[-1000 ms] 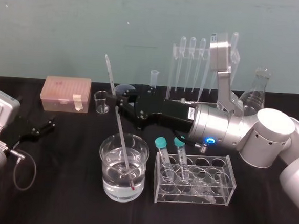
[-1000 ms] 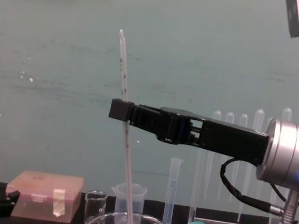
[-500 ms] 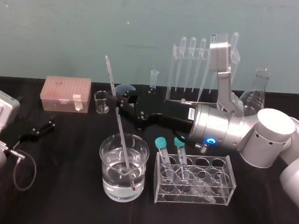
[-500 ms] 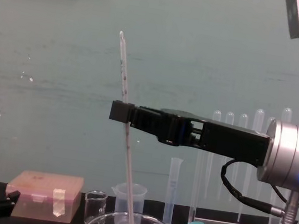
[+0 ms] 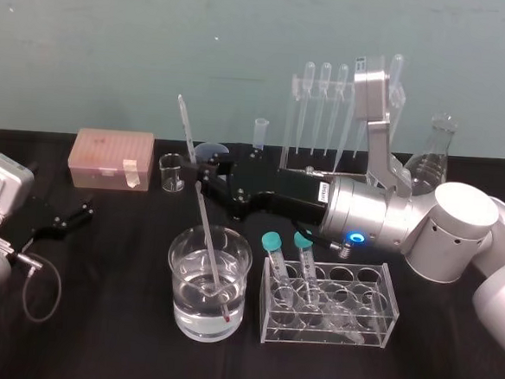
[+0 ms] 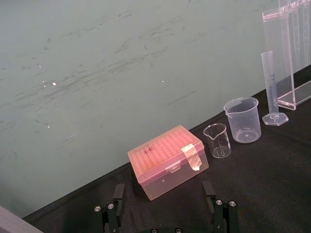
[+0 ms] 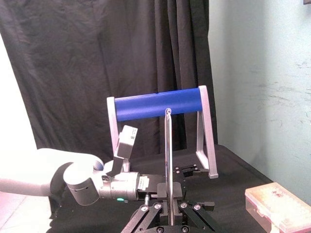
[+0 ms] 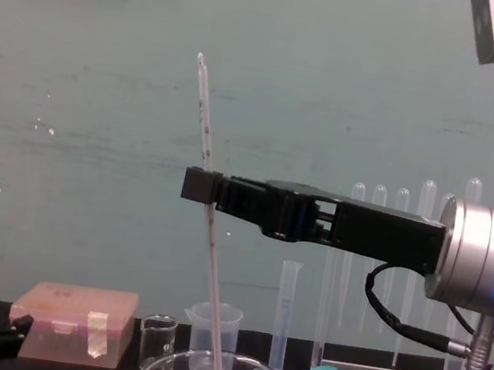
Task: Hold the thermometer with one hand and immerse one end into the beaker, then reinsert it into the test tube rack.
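1 thermometer [image 5: 202, 212] in 1 beaker [image 5: 172, 260] | right gripper [image 5: 203, 176] clamps it | left gripper [image 5: 70, 216] parked

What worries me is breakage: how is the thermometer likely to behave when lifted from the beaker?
Probably stiff but fragile: the thermometer is a long thin glass rod. Likely slippery: its lower end sits in water in the beaker. It may pivot: the right gripper pinches it at one spot.
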Robot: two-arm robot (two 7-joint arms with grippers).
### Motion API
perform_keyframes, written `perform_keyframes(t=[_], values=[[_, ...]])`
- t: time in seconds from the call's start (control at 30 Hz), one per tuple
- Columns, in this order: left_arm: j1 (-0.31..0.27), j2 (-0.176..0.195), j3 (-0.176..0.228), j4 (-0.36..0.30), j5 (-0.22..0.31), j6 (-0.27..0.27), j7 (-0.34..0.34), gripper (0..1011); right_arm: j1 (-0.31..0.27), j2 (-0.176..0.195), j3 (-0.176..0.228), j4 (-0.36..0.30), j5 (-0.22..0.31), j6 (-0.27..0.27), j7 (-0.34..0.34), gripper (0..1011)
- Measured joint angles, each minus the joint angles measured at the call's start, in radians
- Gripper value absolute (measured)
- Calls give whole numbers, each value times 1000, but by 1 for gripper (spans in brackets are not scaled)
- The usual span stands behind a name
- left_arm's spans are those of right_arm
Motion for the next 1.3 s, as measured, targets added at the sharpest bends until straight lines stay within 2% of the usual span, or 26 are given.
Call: perform_keyframes(t=[1.3], values=[[0,0,0,0,0,0,0,1008,5,-5,-5,17,2,0,11,56]])
